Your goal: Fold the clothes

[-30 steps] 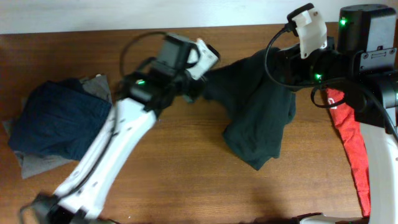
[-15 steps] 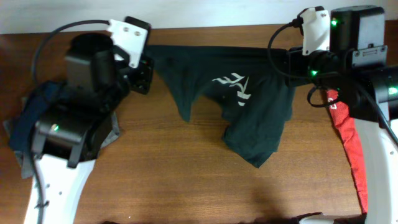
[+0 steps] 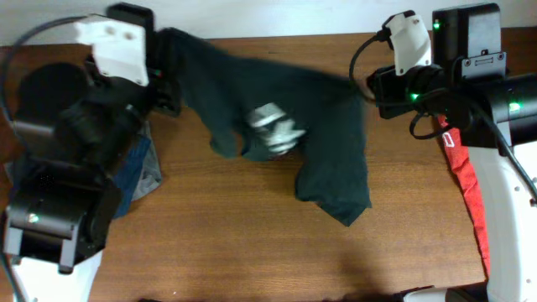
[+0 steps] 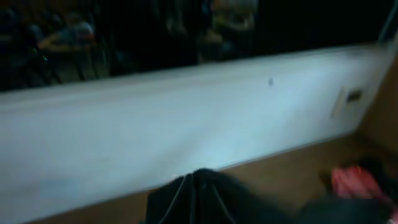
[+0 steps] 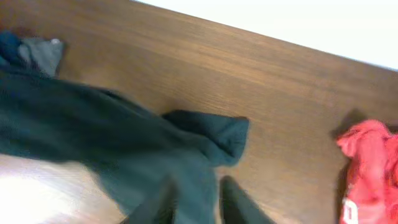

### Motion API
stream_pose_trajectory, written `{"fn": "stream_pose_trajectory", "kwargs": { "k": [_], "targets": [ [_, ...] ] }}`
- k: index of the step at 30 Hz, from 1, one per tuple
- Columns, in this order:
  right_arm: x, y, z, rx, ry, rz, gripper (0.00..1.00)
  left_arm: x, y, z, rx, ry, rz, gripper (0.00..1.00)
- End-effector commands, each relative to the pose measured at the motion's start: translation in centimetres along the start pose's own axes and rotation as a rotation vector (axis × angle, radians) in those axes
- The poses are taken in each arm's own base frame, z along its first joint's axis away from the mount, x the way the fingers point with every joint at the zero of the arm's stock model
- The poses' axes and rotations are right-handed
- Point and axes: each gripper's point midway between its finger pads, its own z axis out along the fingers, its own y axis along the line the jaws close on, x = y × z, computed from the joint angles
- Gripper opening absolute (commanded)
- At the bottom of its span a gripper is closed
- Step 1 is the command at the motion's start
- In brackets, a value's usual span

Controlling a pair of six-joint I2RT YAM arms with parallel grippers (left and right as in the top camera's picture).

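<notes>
A large dark green shirt [image 3: 336, 159] stretches across the back of the table, its white print [image 3: 273, 134] blurred by motion. My left gripper [image 3: 172, 71] is raised at the far left and shut on one end of the shirt. In the left wrist view only a bunched peak of dark cloth [image 4: 199, 196] shows, and the fingers are hidden. My right gripper [image 3: 367, 84] is at the shirt's other end. Its fingers [image 5: 163, 202] stand apart in the right wrist view, with green fabric [image 5: 124, 143] lying between them.
A red shirt [image 3: 470, 201] hangs along the right edge, also seen as red shirt [image 5: 367, 168]. A navy piece [image 3: 134, 172] and grey shorts [image 3: 151, 183] lie at the left under my left arm. A white wall runs behind the table's far edge.
My left arm has swung left and up, dragging its end of the green shirt to the far left corner. The right gripper's jaws have parted.
</notes>
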Motion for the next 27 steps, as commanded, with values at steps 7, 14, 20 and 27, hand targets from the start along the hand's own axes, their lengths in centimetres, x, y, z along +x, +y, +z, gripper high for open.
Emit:
{"fn": "stream_pose_trajectory", "kwargs": {
  "k": [7,14,20,27],
  "targets": [
    [-0.5,3.5,1.2,-0.241,-0.004,-0.075,0.52,-5.0,-2.0,-1.7,0.134,-0.177,-0.07,0.01],
    [-2.6,10.1,-0.2,-0.559,-0.15,-0.278,0.63,-4.2,-3.8,-0.3,0.243,-0.145,-0.091,0.0],
    [-4.1,14.5,-2.3,-0.739,-0.261,-0.365,0.63,-5.0,-3.9,-0.4,0.248,-0.174,-0.087,0.01],
    [-4.1,19.0,-3.8,-0.896,-0.313,-0.457,0.63,-6.5,-3.7,-1.1,0.232,-0.223,-0.065,0.01]
  ]
}}
